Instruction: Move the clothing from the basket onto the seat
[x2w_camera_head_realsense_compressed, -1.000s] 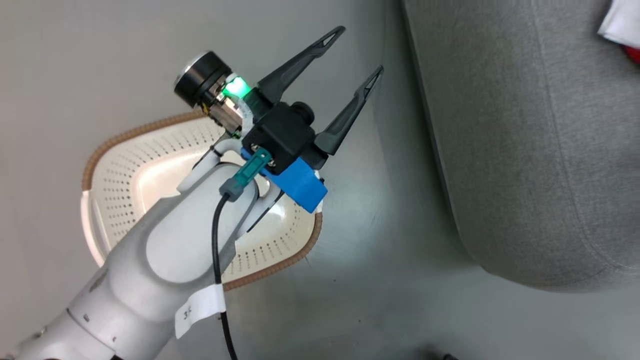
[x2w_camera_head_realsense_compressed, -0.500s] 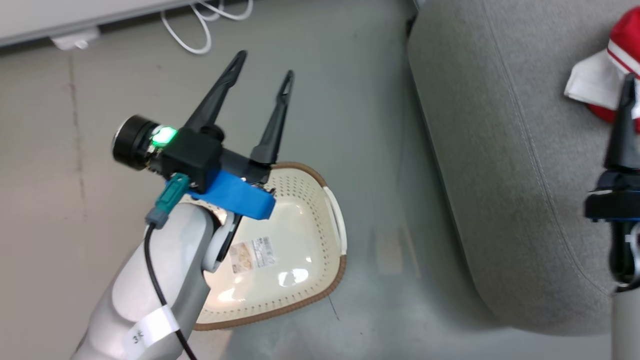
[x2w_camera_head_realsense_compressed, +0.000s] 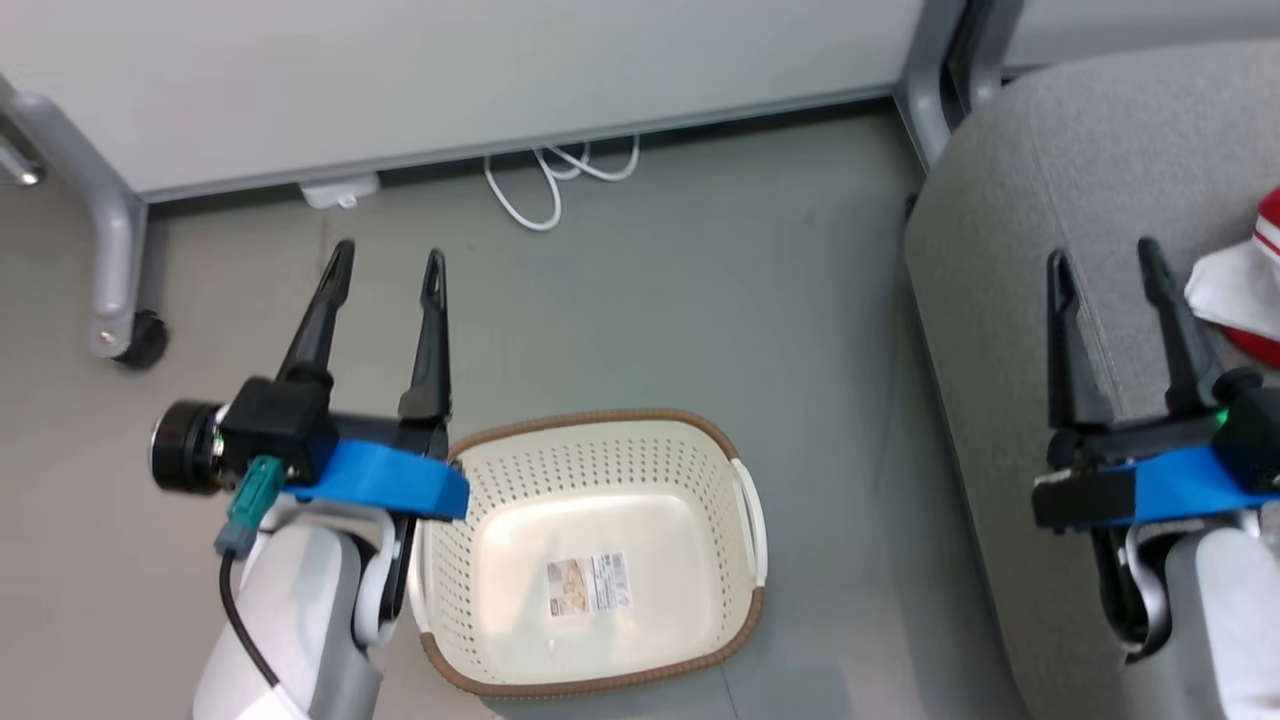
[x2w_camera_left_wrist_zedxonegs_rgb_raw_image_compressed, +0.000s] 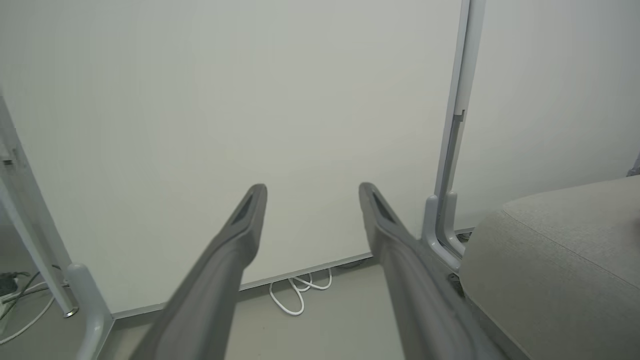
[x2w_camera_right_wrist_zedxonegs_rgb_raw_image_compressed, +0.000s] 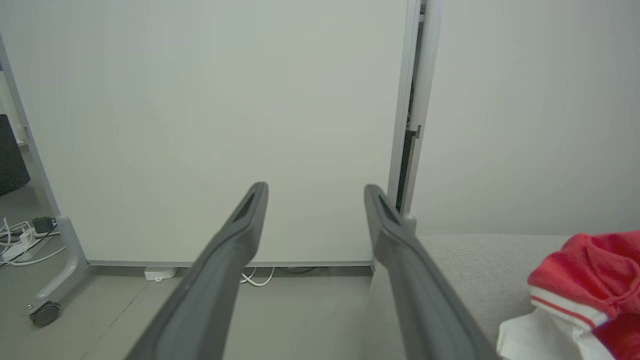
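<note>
The cream basket (x2w_camera_head_realsense_compressed: 590, 665) with its brown rim stands on the floor and holds nothing but a label on its bottom. Red and white clothing (x2w_camera_head_realsense_compressed: 1245, 290) (x2w_camera_right_wrist_zedxonegs_rgb_raw_image_compressed: 580, 295) lies on the grey seat (x2w_camera_head_realsense_compressed: 1010, 260) (x2w_camera_left_wrist_zedxonegs_rgb_raw_image_compressed: 560, 265) (x2w_camera_right_wrist_zedxonegs_rgb_raw_image_compressed: 470, 260) at the right. My left gripper (x2w_camera_head_realsense_compressed: 388, 262) (x2w_camera_left_wrist_zedxonegs_rgb_raw_image_compressed: 312, 192) hangs open and empty above the floor, just left of the basket. Over the seat's left edge my right gripper (x2w_camera_head_realsense_compressed: 1100, 258) (x2w_camera_right_wrist_zedxonegs_rgb_raw_image_compressed: 315, 192) is open and empty too, a little left of the clothing.
A pale partition wall (x2w_camera_head_realsense_compressed: 450, 70) on metal legs runs along the back, with a castor (x2w_camera_head_realsense_compressed: 135, 340) at the left. White cables (x2w_camera_head_realsense_compressed: 555, 180) and a small white box (x2w_camera_head_realsense_compressed: 340, 190) lie at its foot. Bare grey floor (x2w_camera_head_realsense_compressed: 800, 350) separates basket and seat.
The head camera has swung, bringing the wall, the whole basket and the right gripper into the picture. The left gripper now points straight up the view beside the basket. Both stay open.
</note>
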